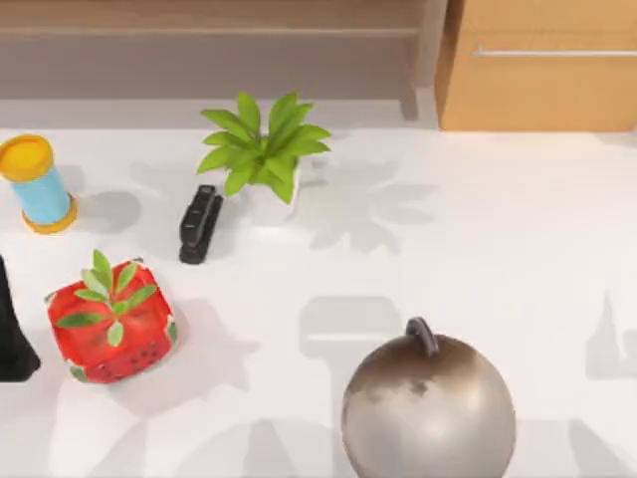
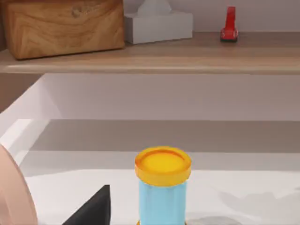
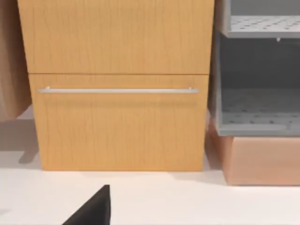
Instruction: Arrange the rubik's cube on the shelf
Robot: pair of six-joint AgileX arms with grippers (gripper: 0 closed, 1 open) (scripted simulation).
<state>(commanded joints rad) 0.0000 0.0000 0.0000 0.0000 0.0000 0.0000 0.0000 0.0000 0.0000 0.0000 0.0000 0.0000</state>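
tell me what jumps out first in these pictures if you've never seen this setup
The big metal ball with a small handle dominates the near edge of the table in the top view, right of centre. On the left sits a bright red strawberry-patterned cube topped with leaves, and farther back stand a green potted plant and a blue tube with a yellow cap. The wooden shelf runs behind, holding a tissue box.

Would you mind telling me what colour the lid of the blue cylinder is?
The lid is yellow-orange, on a light blue cylinder; the left wrist view shows it best.
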